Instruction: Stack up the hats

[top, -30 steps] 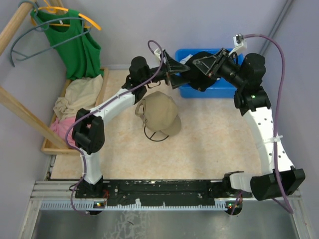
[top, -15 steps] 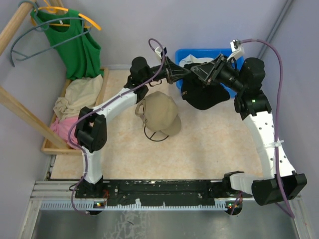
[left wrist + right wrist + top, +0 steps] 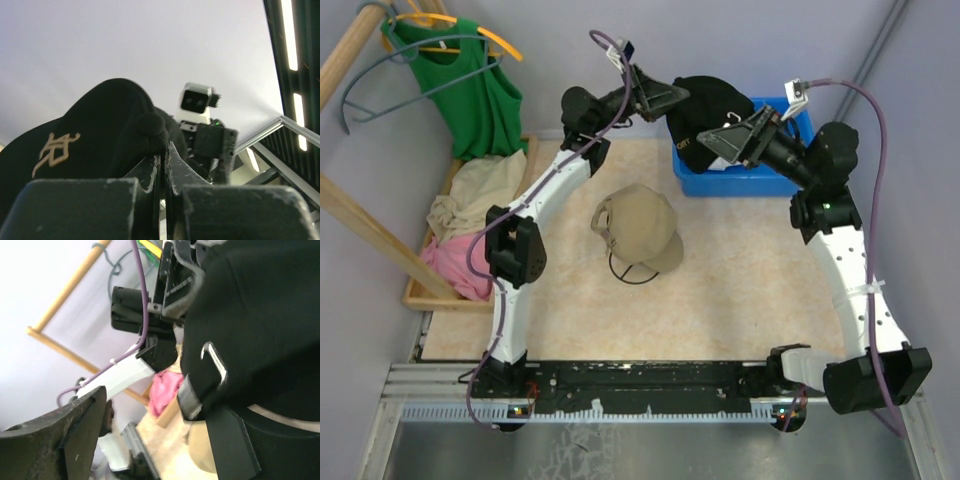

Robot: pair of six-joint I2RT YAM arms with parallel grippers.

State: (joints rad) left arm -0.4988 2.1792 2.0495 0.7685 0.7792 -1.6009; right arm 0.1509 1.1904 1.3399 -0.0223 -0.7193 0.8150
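A black hat with a tan logo hangs in the air above the left end of the blue bin. My left gripper is raised at the back and shut on a fold of the hat's fabric. My right gripper is just below and right of the hat, its jaws wide apart. The hat's back strap and buckle hang against its right finger. A tan hat lies on the table's middle, its edge also visible.
A dark wire frame pokes out under the tan hat. A wooden tray at the left holds beige and pink cloth. A green top hangs from a wooden rack.
The left gripper shut on the black hat and lifted it up and back over the bin. The right gripper opened and let go of the hat.
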